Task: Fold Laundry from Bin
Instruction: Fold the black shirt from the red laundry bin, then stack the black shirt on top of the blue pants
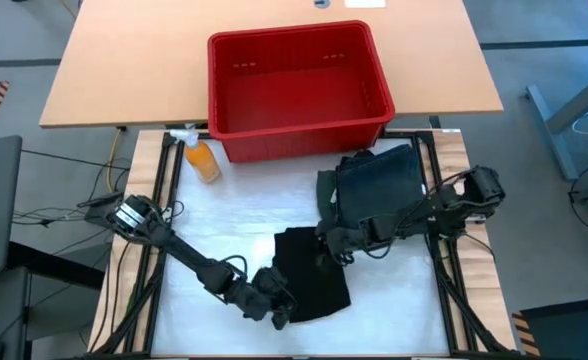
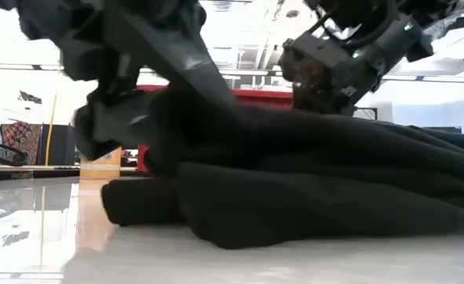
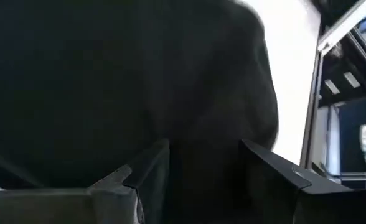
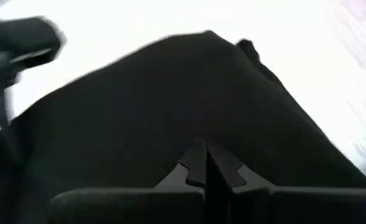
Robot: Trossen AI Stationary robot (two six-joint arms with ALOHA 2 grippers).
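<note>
The left gripper sat low at the near left corner of the black garment, its fingers spread well apart with dark cloth filling the gap between them in the left wrist view; whether they actually gripped the fabric could not be told. The right gripper was at the far right corner of the same garment, its fingers pressed fully together, tips resting at the cloth, and no fabric could be seen pinched between them. The black garment lay as a thick, rumpled, roughly folded bundle on the white-covered tabletop, toward the near middle of the work area; in the low view its rounded folds rested flat on the glossy surface with both grippers bearing on it from above. Just behind it on the right side lay a dark green garment, folded into a neat rectangle, with the right arm reaching across its near edge. Farther back stood the red bin, straddling the join between the white surface and the tan wooden tabletop, its inside showing only bare red floor. An orange spray bottle lay beside the bin's near left corner.
</note>
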